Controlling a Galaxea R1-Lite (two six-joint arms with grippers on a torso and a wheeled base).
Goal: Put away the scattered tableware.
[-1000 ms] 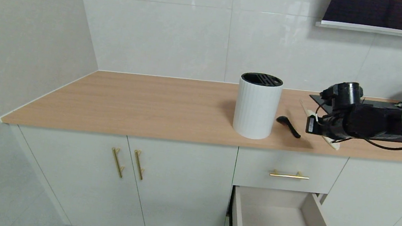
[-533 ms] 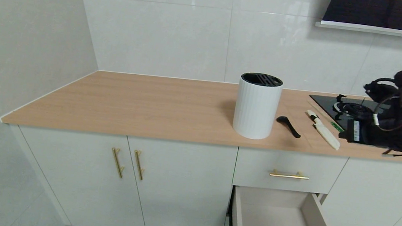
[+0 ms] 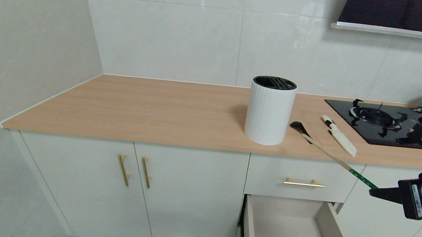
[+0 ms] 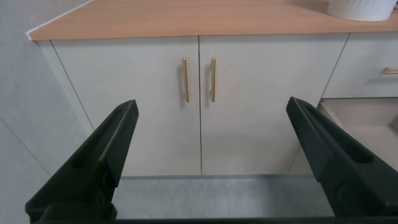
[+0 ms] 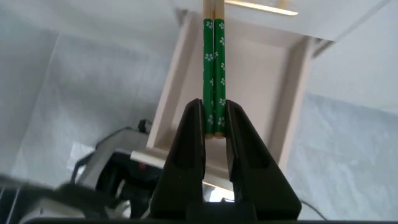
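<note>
Early days I reckon; right pincer (image 3: pixel 377 190) clenched on the chopsticks (image 3: pixel 334 160), poking out ahead of it; open drawer (image 3: pixel 250 228) below, chopsticks not yet in; spoon (image 3: pixel 302 130) and knife (image 3: pixel 339 136) lie on the counter (image 3: pixel 156 107) past the tips.

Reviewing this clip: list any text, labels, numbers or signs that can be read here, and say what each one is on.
No text here can be read.
The white sticker on the right arm's wrist: print too small to read.
The chopsticks in the right gripper: white flower marks on green, no words.
</note>
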